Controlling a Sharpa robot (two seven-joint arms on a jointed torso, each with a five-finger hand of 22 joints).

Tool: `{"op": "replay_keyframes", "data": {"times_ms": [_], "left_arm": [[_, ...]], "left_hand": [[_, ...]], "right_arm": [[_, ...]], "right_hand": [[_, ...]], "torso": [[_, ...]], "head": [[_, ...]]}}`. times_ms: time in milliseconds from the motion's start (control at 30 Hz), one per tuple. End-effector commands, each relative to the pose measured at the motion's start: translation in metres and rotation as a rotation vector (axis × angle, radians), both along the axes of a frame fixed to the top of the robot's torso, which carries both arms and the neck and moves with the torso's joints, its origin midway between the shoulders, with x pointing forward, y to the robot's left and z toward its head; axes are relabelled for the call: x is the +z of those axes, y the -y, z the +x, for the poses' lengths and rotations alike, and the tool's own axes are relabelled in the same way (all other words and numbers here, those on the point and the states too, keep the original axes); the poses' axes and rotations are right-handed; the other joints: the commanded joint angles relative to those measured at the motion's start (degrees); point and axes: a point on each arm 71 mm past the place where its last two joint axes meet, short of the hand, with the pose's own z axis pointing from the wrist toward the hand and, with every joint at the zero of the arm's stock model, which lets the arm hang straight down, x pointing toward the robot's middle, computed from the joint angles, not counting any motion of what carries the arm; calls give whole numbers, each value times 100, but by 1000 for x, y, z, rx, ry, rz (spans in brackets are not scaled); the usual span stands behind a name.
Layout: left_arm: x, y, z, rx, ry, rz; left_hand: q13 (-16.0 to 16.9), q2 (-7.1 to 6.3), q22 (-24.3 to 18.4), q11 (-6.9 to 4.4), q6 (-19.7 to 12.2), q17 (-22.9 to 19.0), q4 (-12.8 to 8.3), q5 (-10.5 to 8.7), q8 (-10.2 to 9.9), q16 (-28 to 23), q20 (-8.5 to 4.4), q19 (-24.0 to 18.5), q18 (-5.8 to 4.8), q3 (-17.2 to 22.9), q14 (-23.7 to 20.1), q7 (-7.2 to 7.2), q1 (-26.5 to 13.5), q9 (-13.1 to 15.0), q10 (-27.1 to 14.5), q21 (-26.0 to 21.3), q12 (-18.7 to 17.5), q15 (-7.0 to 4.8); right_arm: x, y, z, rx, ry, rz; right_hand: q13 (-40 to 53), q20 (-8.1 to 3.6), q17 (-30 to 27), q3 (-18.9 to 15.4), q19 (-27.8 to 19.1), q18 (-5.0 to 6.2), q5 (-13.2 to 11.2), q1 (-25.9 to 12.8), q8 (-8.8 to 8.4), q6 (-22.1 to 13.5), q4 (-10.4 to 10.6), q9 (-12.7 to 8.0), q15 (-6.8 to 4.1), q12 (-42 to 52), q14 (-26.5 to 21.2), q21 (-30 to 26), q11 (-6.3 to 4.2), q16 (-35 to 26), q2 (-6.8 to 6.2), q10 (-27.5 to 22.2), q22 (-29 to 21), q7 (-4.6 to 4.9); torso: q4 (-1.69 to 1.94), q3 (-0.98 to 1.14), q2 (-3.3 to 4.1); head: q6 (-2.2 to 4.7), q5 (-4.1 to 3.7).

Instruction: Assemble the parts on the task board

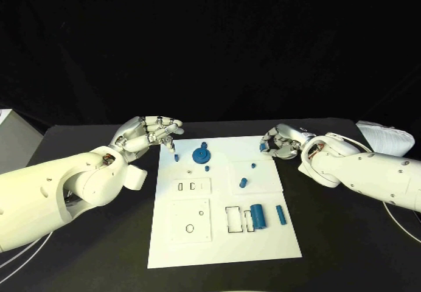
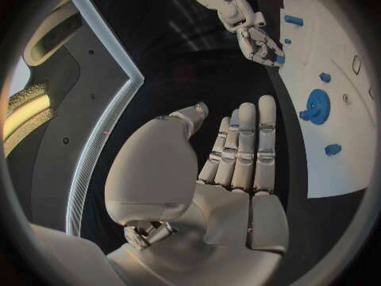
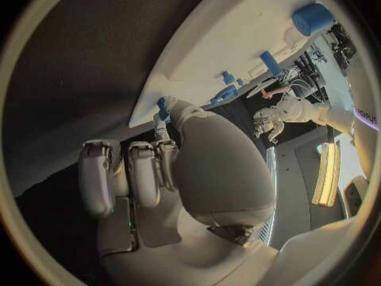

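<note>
Board (image 1: 219, 240) mid-surface with blue parts (image 1: 257, 215) on it; left hand (image 1: 151, 134) at its far-left corner, fingers apart, empty; right hand (image 1: 281, 142) pinching a part at far-right corner.

The white task board (image 1: 224, 243) lay flat in the middle of the black table. On its far part sat a round blue gear (image 1: 202, 156) and several small blue pegs (image 1: 242, 182). Nearer, a blue cylinder (image 1: 259, 216) lay beside a thin blue bar (image 1: 281, 215).
</note>
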Motion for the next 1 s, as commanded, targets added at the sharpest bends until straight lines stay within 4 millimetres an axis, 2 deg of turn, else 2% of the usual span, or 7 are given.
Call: {"op": "replay_keyframes", "data": {"times_ms": [33, 500, 833, 967, 1000], "left_arm": [[1, 2, -1, -21, 2, -7], [0, 2, -1, -20, -1, -4], [0, 1, -1, -16, -5, 4], [-1, 1, 0, -6, -7, 33], [-2, 1, 1, -2, -8, 44]], "left_hand": [[4, 24, 8, 6, -38, -6, -34, 26, -10, -13, 16, -36, 88, -12, 3, 76, 20, 5, 8, 40, 18, -9], [4, 27, 10, 9, -45, -6, -32, 26, -13, -12, 16, -37, 87, -11, 7, 79, 18, 6, -7, 46, 16, -7], [5, 30, 12, 10, -48, -6, -32, 27, -13, -11, 16, -38, 86, -8, 9, 80, 19, 7, -14, 50, 16, -7], [92, 32, 42, -36, 16, 14, -36, 27, 41, 43, -4, -18, 92, -4, 94, 47, 11, 43, 151, 119, 185, -41], [164, 24, 66, -81, 93, 45, -46, 29, 105, 113, -29, 19, 96, -13, 181, 7, 8, 76, 279, 174, 315, -78]], "right_arm": [[-2, -2, 0, 11, -19, -8], [-3, -4, 0, 0, -13, -5], [-1, -6, -2, -57, 12, 30], [2, -9, -5, -82, 8, 51], [3, -10, -5, -88, 6, 58]], "right_hand": [[819, -41, 960, 50, 291, -88, -32, 22, 42, 38, -15, 6, -33, 28, 469, 20, -40, 17, 22, 117, 1166, -5], [838, -83, 963, 151, 299, -91, -111, -91, 141, 198, -11, 39, -87, 42, 470, 28, -83, 17, 13, 138, 1179, -65], [857, -119, 967, 183, 307, -94, -44, -239, 218, 284, 51, 68, -121, 56, 472, 35, -128, 18, 19, 159, 1189, -113], [864, -122, 968, 190, 313, -96, -26, -246, 231, 297, 47, 74, -124, 62, 473, 44, -136, 19, 12, 165, 1196, -121], [864, -124, 969, 192, 317, -98, -23, -245, 238, 305, 42, 77, -125, 62, 473, 50, -140, 19, 8, 165, 1201, -126]], "torso": [[-4, -1, -2], [-4, -2, -4], [-4, -3, -13], [-16, -7, -22], [-21, -11, -30]], "head": [[-12, 4], [-34, 4], [-26, 12], [-5, 7], [-1, 8]]}}
